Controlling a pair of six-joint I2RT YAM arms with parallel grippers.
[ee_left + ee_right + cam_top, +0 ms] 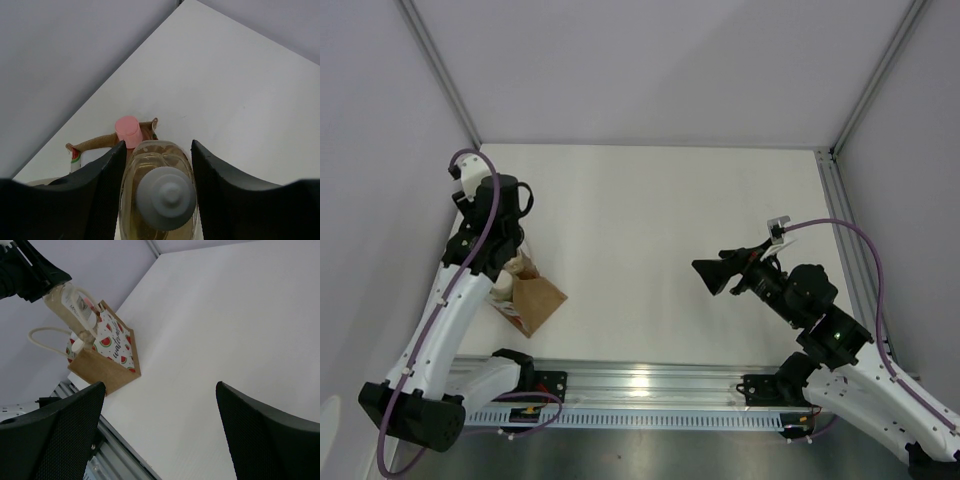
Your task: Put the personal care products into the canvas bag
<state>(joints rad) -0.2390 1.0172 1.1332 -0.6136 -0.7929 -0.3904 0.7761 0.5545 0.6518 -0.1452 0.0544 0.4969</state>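
Observation:
My left gripper [157, 147] is shut on the amber bottle [159, 200], whose pale cap faces the wrist camera. In the right wrist view this bottle [70, 305] hangs tilted just above the open mouth of the canvas bag [107, 365]. A pink-capped bottle [128, 131] stands inside the bag below it, and a white cap [76, 346] shows at the bag's mouth. The bag [535, 300] sits at the table's near left, partly under the left arm. My right gripper [705, 272] is open and holds nothing, over the bare table to the right.
The bag has a watermelon print on one side and a cream loop handle [42, 337] sticking out to the left. An aluminium rail [650, 385] runs along the near edge. Walls close in the table at the left, back and right.

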